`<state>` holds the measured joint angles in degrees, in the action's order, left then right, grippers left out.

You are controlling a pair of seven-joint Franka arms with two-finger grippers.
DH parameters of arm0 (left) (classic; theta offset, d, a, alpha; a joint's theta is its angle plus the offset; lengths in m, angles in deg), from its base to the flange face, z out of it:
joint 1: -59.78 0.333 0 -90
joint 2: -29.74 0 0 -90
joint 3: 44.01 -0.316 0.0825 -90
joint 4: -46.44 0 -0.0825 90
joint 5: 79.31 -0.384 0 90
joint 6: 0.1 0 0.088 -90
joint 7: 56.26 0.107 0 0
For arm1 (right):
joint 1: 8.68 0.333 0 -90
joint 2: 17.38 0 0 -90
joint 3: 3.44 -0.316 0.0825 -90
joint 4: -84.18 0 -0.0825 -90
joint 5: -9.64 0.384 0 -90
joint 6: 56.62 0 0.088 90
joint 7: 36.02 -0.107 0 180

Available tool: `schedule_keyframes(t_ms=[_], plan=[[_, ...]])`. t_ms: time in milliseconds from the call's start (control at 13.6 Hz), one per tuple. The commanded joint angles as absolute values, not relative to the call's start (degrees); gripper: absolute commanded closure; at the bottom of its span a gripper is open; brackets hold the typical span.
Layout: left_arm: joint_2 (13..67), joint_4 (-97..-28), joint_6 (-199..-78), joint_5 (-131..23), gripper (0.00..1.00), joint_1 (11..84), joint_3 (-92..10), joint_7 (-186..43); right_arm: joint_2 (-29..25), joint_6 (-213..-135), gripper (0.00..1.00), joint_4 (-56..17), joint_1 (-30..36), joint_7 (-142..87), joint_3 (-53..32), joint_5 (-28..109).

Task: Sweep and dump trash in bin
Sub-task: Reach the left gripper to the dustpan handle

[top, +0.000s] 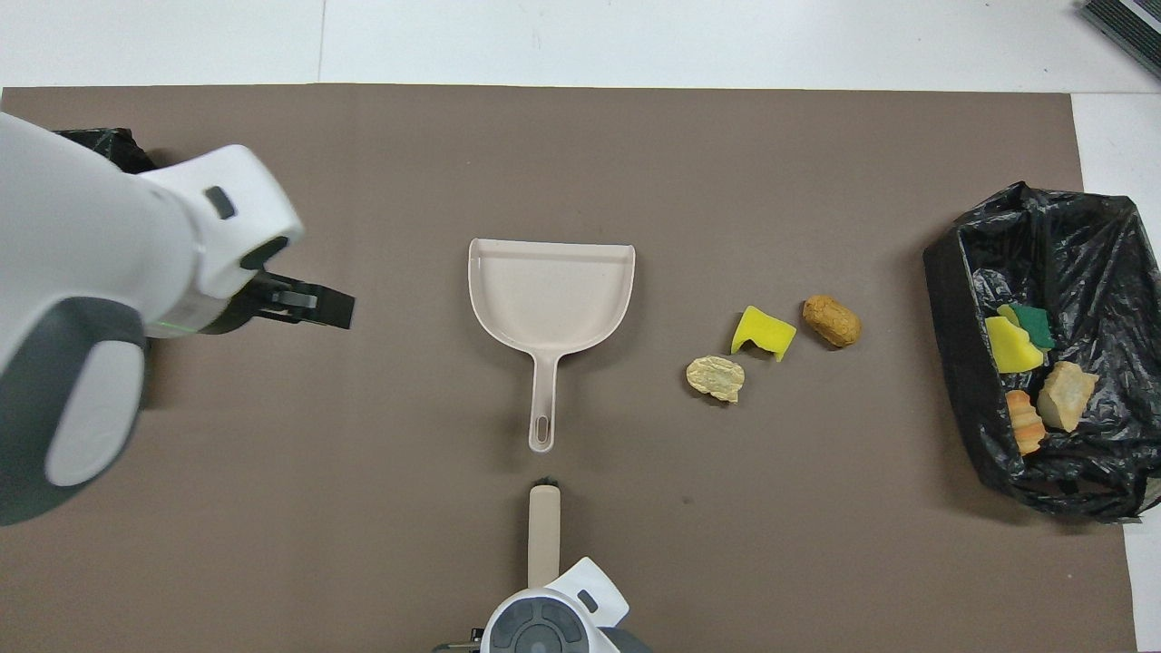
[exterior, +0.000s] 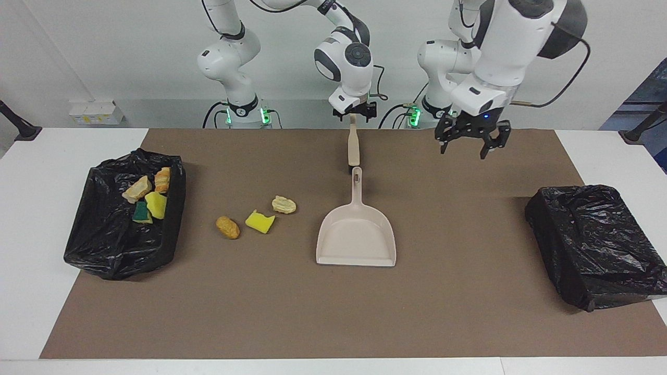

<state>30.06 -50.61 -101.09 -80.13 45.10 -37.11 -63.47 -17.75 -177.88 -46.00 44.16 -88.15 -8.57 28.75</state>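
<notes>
Brown matting point(exterior: 443, 312) covers the middle of the white surface point(exterior: 31, 208), and on it three scraps of trash are laid out in a short row: a tan lump point(exterior: 284, 204) point(top: 716, 378), a yellow sponge piece point(exterior: 259, 222) point(top: 762, 332) and a brown lump point(exterior: 227, 227) point(top: 831, 320). The row runs from beside the dustpan point(exterior: 356, 239) point(top: 551, 295) toward the right arm's end. Four more scraps point(exterior: 147, 195) point(top: 1034, 372), among them a yellow sponge with a green face, are seen inside the black-lined bin point(exterior: 112, 250) point(top: 1088, 236) at that end. A second black-lined bin point(exterior: 594, 239) stands at the left arm's end.

The beige dustpan lies flat in the middle of the mat, its handle pointed toward the robots and its mouth away from them. A beige brush point(exterior: 354, 147) point(top: 543, 535) is lined up with that handle, nearer to the robots, with a small gap between the two.

The right gripper point(exterior: 354, 112) is placed at the upper end of the brush, though whether it is grasping it cannot be made out clearly. The left gripper point(exterior: 468, 143) point(top: 308, 304) is held in the air over bare mat, between the dustpan and the bin at the left arm's end; its fingers are spread and nothing is carried in them.
</notes>
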Motion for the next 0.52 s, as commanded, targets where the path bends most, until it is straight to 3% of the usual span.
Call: schedule_keyframes(t_ms=[0,147,294,368,442], plan=[[31.7,-54.0,-105.6,-80.4,0.0,39.0,-37.9,-70.4,-18.7,-180.0,0.36,-48.6,44.8,-88.3,-8.4,30.1],[35.0,-54.9,-108.7,-80.4,0.0,35.7,-37.9,-75.0,-18.7,-180.2,0.6,-48.9,44.9,-88.2,-8.4,30.3],[39.2,-56.3,-112.7,-80.4,0.0,31.3,-37.9,-75.3,-18.6,-180.2,0.93,-48.9,45.7,-88.6,-8.4,31.9],[39.7,-58.7,-116.5,-80.4,0.0,30.3,-37.9,-75.9,-18.5,-180.1,1.0,-48.8,45.7,-88.9,-8.4,32.0],[39.8,-61.3,-120.2,-80.4,0.0,29.2,-37.9,-77.7,-18.4,-179.5,1.0,-48.5,45.7,-88.9,-8.4,32.0]])
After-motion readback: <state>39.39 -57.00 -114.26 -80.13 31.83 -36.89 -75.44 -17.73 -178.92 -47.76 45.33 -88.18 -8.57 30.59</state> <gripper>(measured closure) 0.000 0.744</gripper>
